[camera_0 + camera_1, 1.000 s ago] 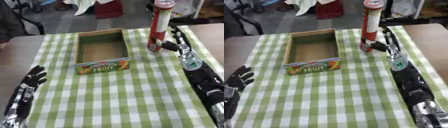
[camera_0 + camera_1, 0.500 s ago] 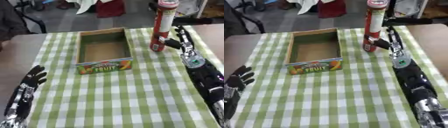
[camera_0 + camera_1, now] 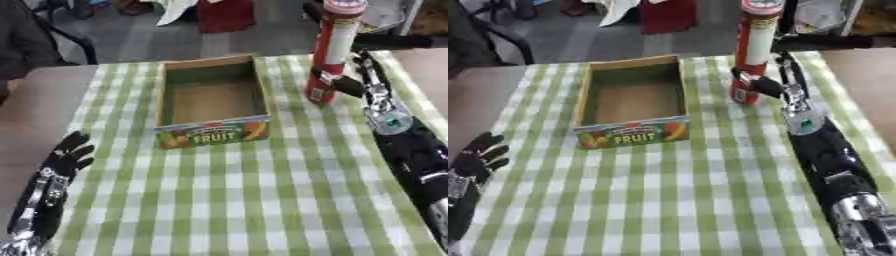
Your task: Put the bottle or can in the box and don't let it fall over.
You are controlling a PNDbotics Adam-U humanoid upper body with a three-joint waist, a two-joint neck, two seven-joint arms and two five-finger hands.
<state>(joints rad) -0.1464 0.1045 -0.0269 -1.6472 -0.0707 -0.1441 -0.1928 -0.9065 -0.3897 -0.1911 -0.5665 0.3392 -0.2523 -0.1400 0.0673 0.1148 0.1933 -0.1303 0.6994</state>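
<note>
Just right of the box [image 3: 213,101], the right hand [image 3: 360,80] grips the upright can [image 3: 331,50] low down.

Right hand [image 3: 354,80] gripping, left hand [image 3: 66,155] open

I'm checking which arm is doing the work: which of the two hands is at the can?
The right hand, its thumb against the base of the upright red can. The left hand hovers open at the near left table edge, away from everything.
</note>
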